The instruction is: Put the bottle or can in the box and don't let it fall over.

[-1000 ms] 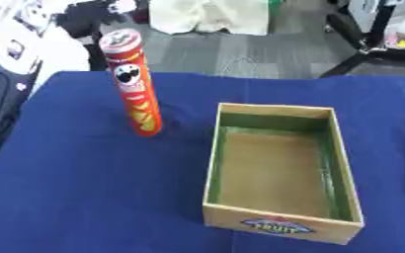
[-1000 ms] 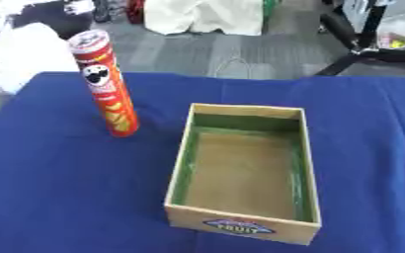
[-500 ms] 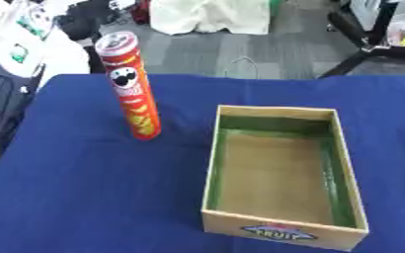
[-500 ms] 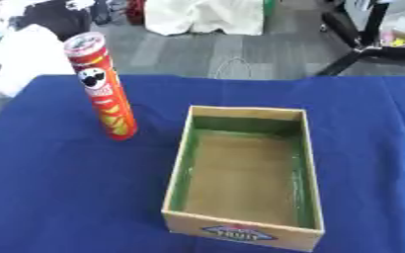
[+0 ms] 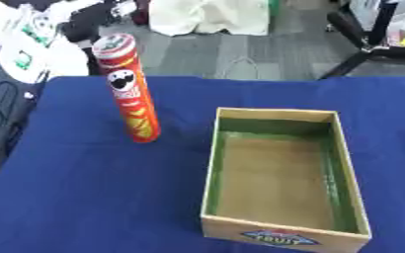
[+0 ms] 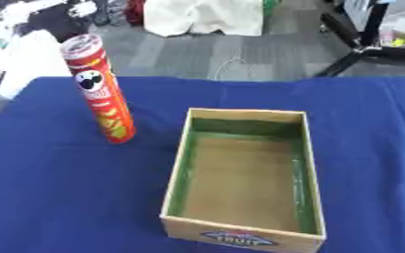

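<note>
In the left eye view, a tall red can (image 5: pixel 128 89) is seen standing upright on the blue tablecloth (image 5: pixel 85 197), its long axis vertical, just to the left of the open box (image 5: pixel 284 180) and apart from it. The state of the fingers cannot be told, nor which arm is nearer. A moustached cartoon face is printed on the can.

In the right eye view, the same layout is given: the can left of the box, the box holding nothing. On the box's near wall a label reading "FRUIT" (image 6: pixel 238 239) can be made out.
</note>
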Controlling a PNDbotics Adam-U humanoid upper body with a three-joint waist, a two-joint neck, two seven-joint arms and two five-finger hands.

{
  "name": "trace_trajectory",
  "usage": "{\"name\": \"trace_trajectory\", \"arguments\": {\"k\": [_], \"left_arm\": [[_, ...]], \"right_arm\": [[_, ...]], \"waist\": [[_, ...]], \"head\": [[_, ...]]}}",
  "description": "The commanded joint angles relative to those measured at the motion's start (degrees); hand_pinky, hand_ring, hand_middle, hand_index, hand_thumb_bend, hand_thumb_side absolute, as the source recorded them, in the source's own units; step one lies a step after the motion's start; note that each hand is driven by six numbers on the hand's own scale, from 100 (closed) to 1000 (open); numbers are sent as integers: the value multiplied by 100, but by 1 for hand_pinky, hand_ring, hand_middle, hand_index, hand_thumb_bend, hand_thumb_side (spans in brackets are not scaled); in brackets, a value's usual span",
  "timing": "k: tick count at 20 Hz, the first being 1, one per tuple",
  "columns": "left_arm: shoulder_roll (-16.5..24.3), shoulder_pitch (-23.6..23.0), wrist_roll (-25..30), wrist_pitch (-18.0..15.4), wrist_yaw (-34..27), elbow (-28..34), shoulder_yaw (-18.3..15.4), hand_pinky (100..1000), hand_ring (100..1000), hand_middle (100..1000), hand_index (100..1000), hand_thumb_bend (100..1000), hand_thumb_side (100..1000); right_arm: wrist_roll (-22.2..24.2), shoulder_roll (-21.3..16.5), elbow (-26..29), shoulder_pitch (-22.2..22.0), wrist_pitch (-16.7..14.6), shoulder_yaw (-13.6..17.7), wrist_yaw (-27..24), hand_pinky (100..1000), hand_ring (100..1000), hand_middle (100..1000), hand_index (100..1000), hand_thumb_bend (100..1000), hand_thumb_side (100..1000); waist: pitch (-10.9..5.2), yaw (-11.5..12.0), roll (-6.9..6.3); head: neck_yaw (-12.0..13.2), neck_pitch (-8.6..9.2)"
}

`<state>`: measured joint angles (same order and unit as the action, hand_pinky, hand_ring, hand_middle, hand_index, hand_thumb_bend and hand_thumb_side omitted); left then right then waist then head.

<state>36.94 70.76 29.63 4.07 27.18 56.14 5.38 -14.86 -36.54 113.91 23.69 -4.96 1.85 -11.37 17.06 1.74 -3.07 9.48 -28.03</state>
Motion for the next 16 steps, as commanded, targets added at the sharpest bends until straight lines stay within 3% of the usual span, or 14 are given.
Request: {"name": "trace_trajectory", "arguments": {"k": [1,7,16], "left_arm": [[137,146,-91,-51,-24,51,-63,867,853,834,838,345,949],[131,98,-78,-92,80,11,-33,872,859,837,839,354,949],[125,27,416,-53,194,-41,16,865,866,845,842,359,971]], "right_arm": [[33,-149,68,90,-15,29,21,906,724,737,997,100,771],[53,-136,68,80,-14,35,19,908,724,737,999,100,780],[62,-113,68,47,-2,51,22,911,724,737,1000,100,791]], "waist": [[-73,-11,2],[-52,-32,2],[-36,-52,7]], "head": [[34,76],[59,57],[79,34]]}}
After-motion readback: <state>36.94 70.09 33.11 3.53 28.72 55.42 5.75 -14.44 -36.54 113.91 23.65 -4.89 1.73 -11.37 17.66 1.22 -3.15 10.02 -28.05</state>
